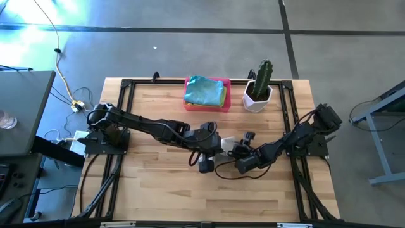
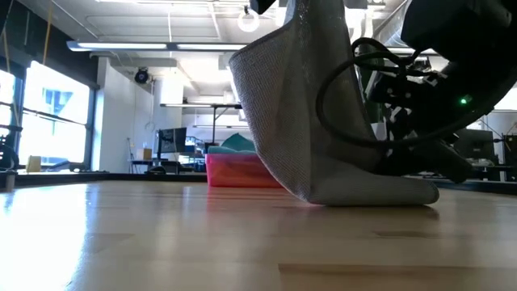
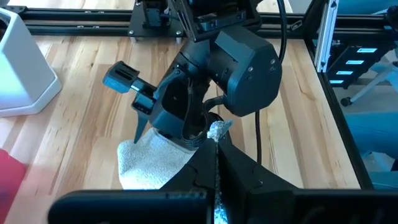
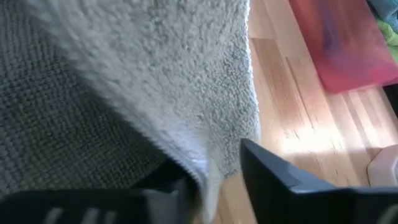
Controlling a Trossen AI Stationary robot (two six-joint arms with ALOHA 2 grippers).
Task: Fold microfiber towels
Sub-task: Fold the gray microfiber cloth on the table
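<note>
Overhead—grey towel (image 2: 307, 105), draped, hanging

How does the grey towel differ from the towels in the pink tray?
The grey towel hangs lifted by the left gripper, its lower end bunched on the table; the tray towels lie stacked in the pink tray. The grey towel sits mid-table between the arms; the tray towels sit at the far edge. All are soft cloths.
</note>
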